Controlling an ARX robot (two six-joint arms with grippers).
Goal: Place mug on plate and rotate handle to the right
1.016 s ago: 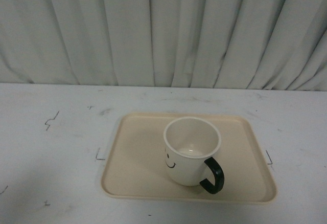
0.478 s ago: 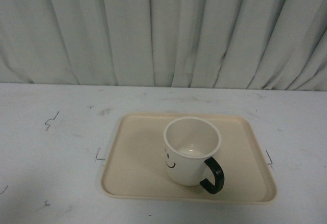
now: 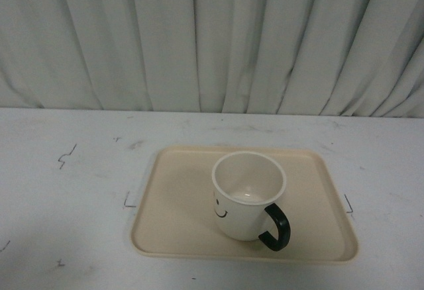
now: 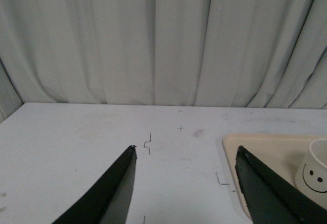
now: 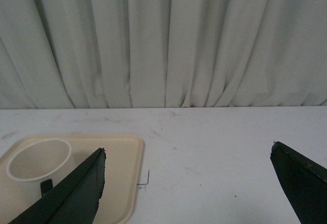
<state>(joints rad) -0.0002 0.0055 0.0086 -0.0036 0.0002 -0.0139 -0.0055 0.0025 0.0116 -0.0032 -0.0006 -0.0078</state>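
On the left, you have open worktop [image 3: 66, 191] up to the plate's [image 3: 179, 197] edge; your left pincer [image 4: 186, 149] is spread wide, holding nothing. The mug [image 3: 246, 194] stands upright near the plate's front rim, handle [image 3: 278, 227] pointing front-right. Your right pincer [image 5: 187, 147] gapes wide, empty, over open worktop.

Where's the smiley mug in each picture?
Front view: the mug stands on the plate, near its front edge.
Left wrist view: the mug, smiley showing, is cut off at the picture's edge.
Right wrist view: the mug is partly hidden by the right gripper.
Shared landmark: the beige plate under it.
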